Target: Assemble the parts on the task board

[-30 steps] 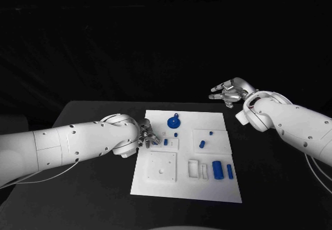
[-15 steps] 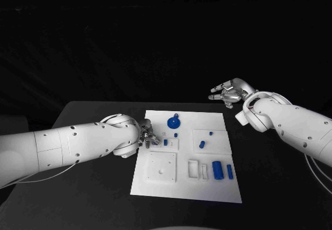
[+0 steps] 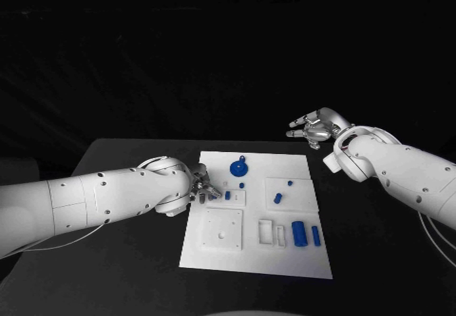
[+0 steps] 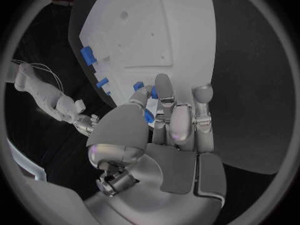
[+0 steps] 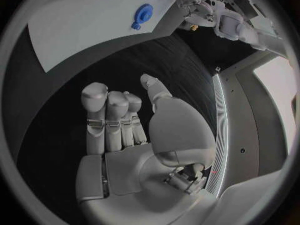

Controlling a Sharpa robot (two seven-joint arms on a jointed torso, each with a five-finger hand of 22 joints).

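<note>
- Table (image 3: 124,263), black, is carrying everything — nothing on it is shifting compared with the pictures from a moment ago.
- Task board (image 3: 256,260), the white plate, is lying in the middle of the table, in the same place as before.
- Left hand (image 3: 202,187) is hovering at the board's left edge, barely moved over the last second; in the left wrist view its fingers (image 4: 164,92) are curling around a small blue part (image 4: 152,92) just above the board, though whether they are truly pinching it I cannot tell.
- Right hand (image 3: 313,126) is hanging well apart beyond the board's far right corner, fingers spread, grasping nothing, and unchanged.
- Blue disc with a tab (image 3: 240,168) is lying near the board's far edge.
- Blue cylinder (image 3: 298,233) and a slimmer blue peg (image 3: 315,236) are lying near the board's right side, untouched.
- Judgement — with so little moving, the left hand is probably settling a fine placement, and most of the assembly is remaining.
</note>
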